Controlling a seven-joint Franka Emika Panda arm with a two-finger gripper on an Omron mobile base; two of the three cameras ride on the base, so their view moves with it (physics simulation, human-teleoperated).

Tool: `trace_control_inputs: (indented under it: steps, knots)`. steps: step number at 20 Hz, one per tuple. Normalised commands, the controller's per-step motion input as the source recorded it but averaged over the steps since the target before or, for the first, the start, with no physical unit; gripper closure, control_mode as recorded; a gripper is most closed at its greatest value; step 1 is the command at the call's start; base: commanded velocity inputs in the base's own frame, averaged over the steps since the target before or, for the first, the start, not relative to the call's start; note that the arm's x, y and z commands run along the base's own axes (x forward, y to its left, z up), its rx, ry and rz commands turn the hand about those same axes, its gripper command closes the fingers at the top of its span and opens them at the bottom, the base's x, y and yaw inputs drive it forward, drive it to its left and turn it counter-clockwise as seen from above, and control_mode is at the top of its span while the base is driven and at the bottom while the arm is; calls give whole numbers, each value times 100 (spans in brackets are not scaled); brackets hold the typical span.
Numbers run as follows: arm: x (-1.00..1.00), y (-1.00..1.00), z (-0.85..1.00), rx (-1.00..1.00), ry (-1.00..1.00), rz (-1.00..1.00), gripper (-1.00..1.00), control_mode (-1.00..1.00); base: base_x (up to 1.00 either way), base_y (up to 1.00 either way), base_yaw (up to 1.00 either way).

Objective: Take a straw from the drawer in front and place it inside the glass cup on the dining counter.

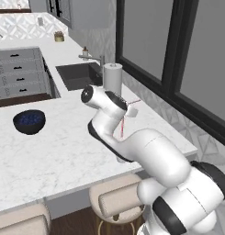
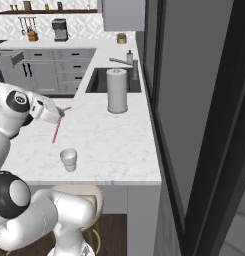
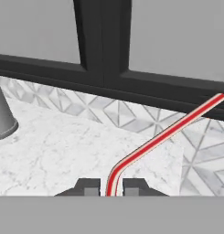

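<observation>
We've got the pincer [image 2: 60,114] clamped on the straw [image 2: 56,131], which hangs long-axis down over the desk [image 2: 114,145], and the glass cup [image 2: 68,160] sits lower and a bit right of its tip.

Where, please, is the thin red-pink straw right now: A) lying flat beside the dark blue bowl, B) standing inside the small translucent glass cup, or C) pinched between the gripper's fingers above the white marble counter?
C: the hand view shows the straw rising from between the shut gripper, apart from the cup.
</observation>
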Motion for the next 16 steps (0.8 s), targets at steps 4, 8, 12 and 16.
trace_control_inputs:
  steps: [4, 8, 12, 16]
  knots:
    - [0, 3, -41, -22, -11, 0, 100, -100, 0, 0, 0]
    - [0, 1, -37, -19, -18, 0, 100, -100, 0, 0, 0]
    - [11, 0, -32, -19, -18, 0, 100, -100, 0, 0, 0]
    - [25, 0, -32, -10, -10, 0, 100, -100, 0, 0, 0]
